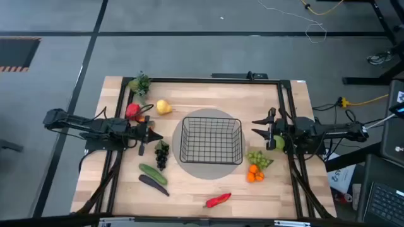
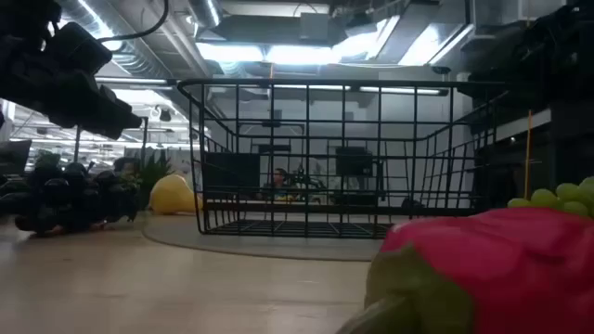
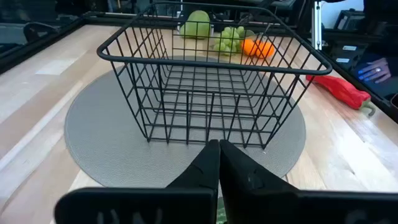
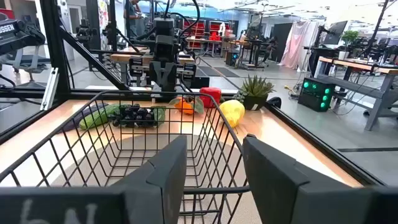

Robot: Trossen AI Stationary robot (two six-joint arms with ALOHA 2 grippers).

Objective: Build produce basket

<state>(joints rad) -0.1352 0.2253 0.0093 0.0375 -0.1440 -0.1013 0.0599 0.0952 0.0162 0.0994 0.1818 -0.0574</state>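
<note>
- Wooden table point(image 1: 208, 189) is carrying everything; a round grey mat point(image 1: 189, 167) is lying at its middle.
- Black wire basket point(image 1: 211, 140) is sitting upright on the mat, with nothing inside it in the high view or through the mesh in the low view.
- Left gripper point(image 1: 153, 135) is hovering just beside the basket's left side, fingers pressed together; the left wrist view is showing them closed on nothing.
- Right gripper point(image 1: 260, 127) is waiting at the basket's right side, fingers spread; a green pear point(image 1: 279, 142) is lying beside the arm.
- Cucumber point(image 1: 153, 173) and eggplant point(image 1: 153, 184) are lying side by side at front left, dark grapes point(image 1: 161, 154) just above them.
- Green grapes point(image 1: 257, 158) and oranges point(image 1: 255, 173) are touching at the right of the mat.
- Red pepper point(image 1: 218, 200) is lying alone near the front edge; the low view is showing it huge and blurred.
- Apple point(image 1: 132, 111) and lemon point(image 1: 163, 106) are sitting at back left, near a small potted plant point(image 1: 140, 82).
- Right wrist view and high view are showing an orange fruit point(image 4: 183, 104) beside the apple.
</note>
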